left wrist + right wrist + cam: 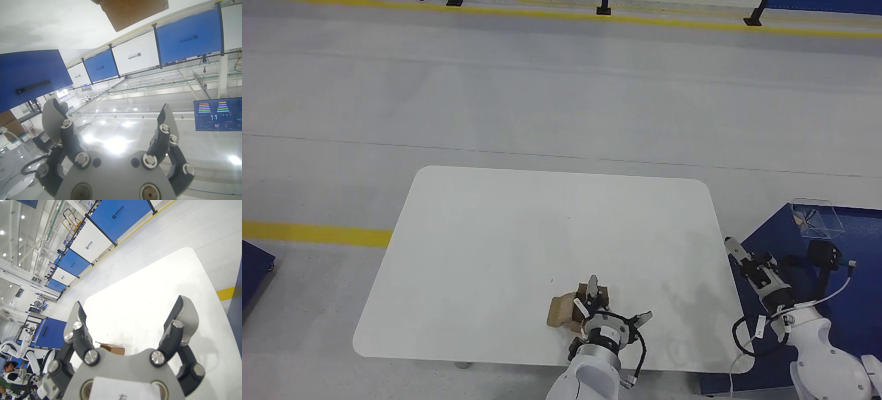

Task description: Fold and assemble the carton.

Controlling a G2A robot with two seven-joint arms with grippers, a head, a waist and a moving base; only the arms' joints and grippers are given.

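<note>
Brown carton [567,310] lies on white table [542,220] just left of the left gripper [618,300], fingers spread wide and clear of it; right gripper [129,301], far right of carton by the table's edge, likewise wide.

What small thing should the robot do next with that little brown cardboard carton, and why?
Probably ease the left tool onto the small brown cardboard carton and grip an edge. It stands open and empty right beside the carton near the front edge of the white table, while the right tool, also open, is farther off.
</note>
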